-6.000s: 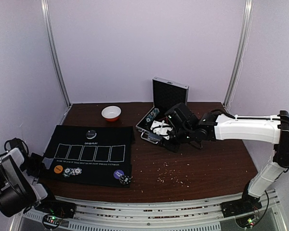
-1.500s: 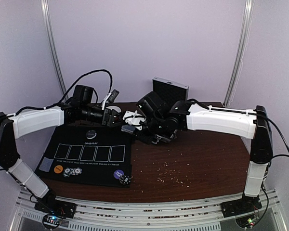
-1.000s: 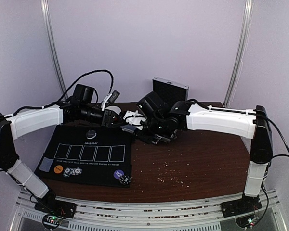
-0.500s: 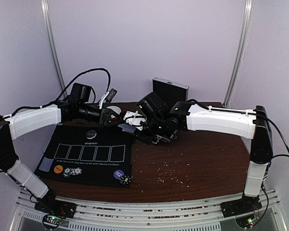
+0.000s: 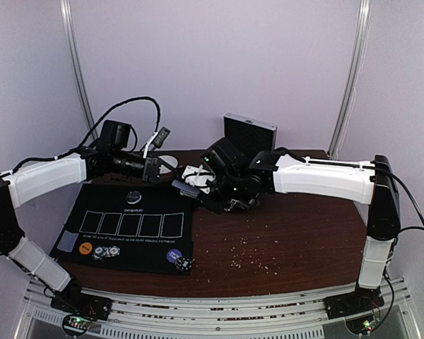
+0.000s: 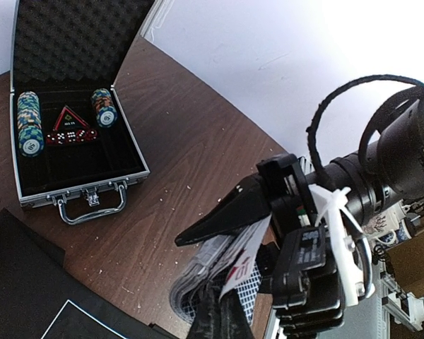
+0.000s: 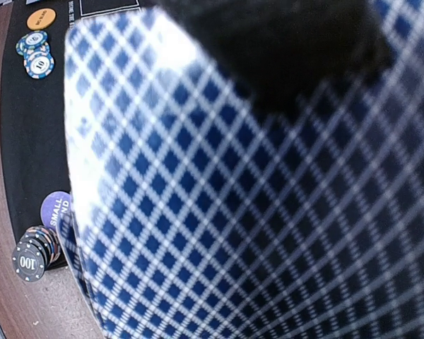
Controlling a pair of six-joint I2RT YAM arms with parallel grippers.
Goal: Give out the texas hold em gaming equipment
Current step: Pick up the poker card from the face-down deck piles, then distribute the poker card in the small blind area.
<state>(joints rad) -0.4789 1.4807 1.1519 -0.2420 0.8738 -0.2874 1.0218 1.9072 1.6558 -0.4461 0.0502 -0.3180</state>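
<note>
My right gripper (image 5: 191, 186) is shut on a small deck of playing cards (image 5: 184, 188), held in the air above the mat's far right corner. In the right wrist view the deck's blue-and-white diamond back (image 7: 233, 212) fills the frame. The left wrist view shows the deck (image 6: 198, 279) fanned under one of the right gripper's black fingers (image 6: 233, 212). My left gripper (image 6: 222, 304) is shut on one card with a red 10 (image 6: 249, 263) at the deck's edge. On the black mat (image 5: 138, 233) lie a face-down card (image 5: 68, 241), an orange disc (image 5: 85, 248), striped chips (image 5: 107, 251), a purple disc (image 5: 174, 256), dark chips (image 5: 184, 264) and a black disc (image 5: 133, 197).
An open metal case (image 6: 71, 176) with rows of chips (image 6: 28, 123) and dice stands on the brown table behind the right arm; its lid (image 5: 249, 134) is upright. A white bowl (image 5: 167, 161) is mostly hidden behind the left arm. Crumbs dot the table's front right.
The left gripper, open beside the deck a moment ago, has shut on a card. The left gripper has shifted slightly left and up.
</note>
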